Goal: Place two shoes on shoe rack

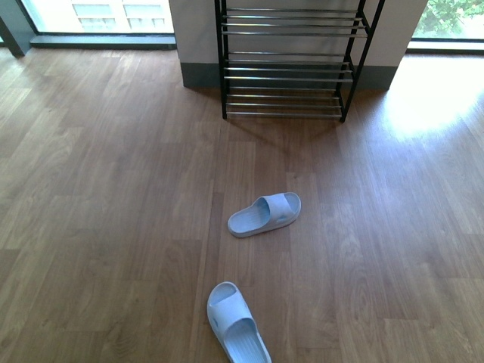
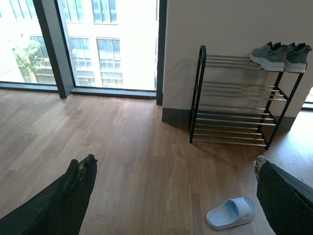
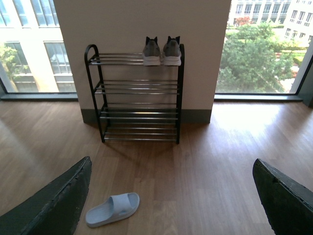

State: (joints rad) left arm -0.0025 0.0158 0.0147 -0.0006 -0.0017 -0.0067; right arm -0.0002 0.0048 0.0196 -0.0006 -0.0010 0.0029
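Left claw (image 2: 173,161) and right claw (image 3: 172,163) both hang with fingers apart, gripping nothing. On the shoe rack (image 3: 139,90), the two shoes (image 3: 162,50) sit side by side at one end of the top tier, heels facing outward.

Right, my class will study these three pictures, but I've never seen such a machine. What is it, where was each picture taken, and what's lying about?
It is a robot with two arms, each ending in jaws. The front picture looks forward from its body; neither arm shows. The other two come from cameras on the left and right wrists; the dark shapes close to the lens are the jaws, wide open and holding nothing. On the wooden floor lie a near pale blue slipper and a far slipper. By the wall stands a black shoe rack, with a pair of grey sneakers side by side on its top tier.
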